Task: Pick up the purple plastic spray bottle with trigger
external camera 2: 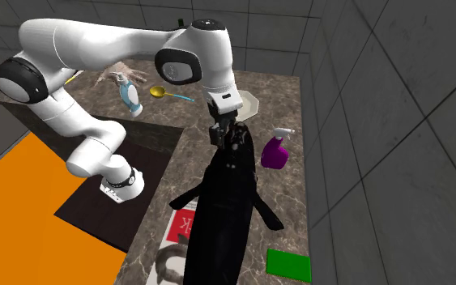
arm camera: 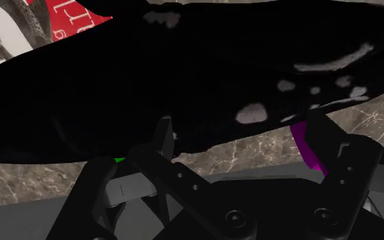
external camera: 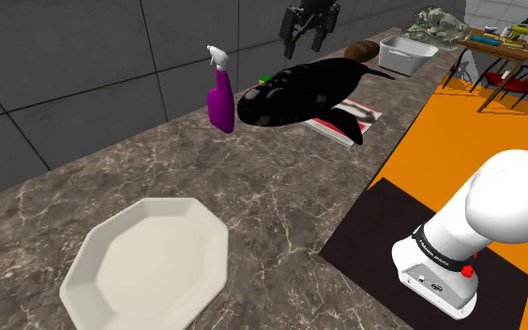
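Marble counter (external camera: 158,178): a big black whale-shaped figure (external camera: 299,89) lies just beside the purple spray bottle (external camera: 219,101) and directly under the gripper (external camera: 307,41), whose fingers are spread wide and empty. Risk: descending fingers strike or clasp the figure, or topple the bottle. The bottle stands upright, long axis vertical, nozzle toward the wall.

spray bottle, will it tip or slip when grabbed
Probably tippy: the bottle stands upright, tall on a small base, so a nudge could topple it. Its glossy, tapering body may slip; the narrow neck under the trigger looks easier to clasp.
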Robot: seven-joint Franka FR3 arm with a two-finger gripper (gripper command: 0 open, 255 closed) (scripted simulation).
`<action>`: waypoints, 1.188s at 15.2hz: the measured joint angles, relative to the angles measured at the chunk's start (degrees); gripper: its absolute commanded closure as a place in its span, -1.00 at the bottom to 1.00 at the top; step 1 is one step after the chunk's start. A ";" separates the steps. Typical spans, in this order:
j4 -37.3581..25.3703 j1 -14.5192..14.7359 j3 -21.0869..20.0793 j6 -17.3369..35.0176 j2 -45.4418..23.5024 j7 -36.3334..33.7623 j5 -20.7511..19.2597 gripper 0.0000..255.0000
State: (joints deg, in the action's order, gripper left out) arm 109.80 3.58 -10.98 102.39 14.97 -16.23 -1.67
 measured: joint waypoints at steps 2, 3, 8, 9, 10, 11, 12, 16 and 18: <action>-4.54 0.24 -0.95 -0.27 -4.46 -1.03 -0.71 -1.00; -6.05 0.50 -1.52 0.09 -6.40 -1.77 -1.10 -1.00; -19.69 2.27 -3.94 -2.42 -18.12 -5.08 -3.98 -1.00; -22.60 2.64 -4.20 -3.04 -20.51 -5.39 -4.64 -1.00; -26.31 3.24 -4.52 -3.77 -23.65 -5.97 -5.53 -1.00; -28.99 3.85 -4.79 -4.47 -25.82 -6.49 -6.17 -1.00; -32.27 4.56 -5.03 -5.38 -28.31 -6.95 -6.90 -1.00; -48.92 8.38 -5.35 -10.55 -40.32 -8.25 -10.24 -1.00; -49.08 8.58 -5.33 -9.96 -41.12 -8.40 -10.42 -1.00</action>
State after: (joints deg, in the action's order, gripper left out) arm 60.72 12.16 -16.32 92.43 -26.15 -24.63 -12.09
